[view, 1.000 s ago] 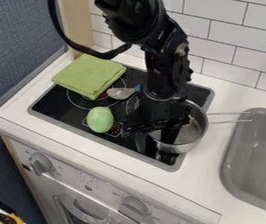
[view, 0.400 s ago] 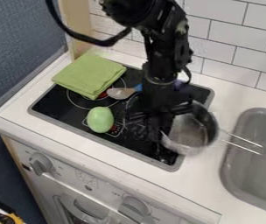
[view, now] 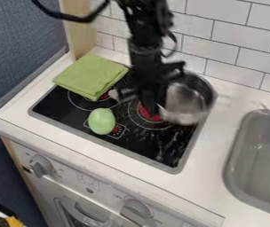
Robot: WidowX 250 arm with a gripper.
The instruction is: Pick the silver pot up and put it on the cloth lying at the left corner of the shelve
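Observation:
The gripper hangs over the back middle of the stove, shut on the left rim of the silver pot. The pot is held above the stove's back right part, tilted so that its inside faces the camera. Flat and folded, the green cloth lies at the back left corner, partly over the stove's edge, to the left of the gripper and pot.
A green egg-shaped object lies on the black stove at front left. A spoon is partly hidden behind the gripper. The sink is at the right, and a tiled wall stands behind.
The pot has come up off the stove, tilted towards the camera, and moved back with the gripper. Over the last half second both went up and back, uncovering red burner markings.

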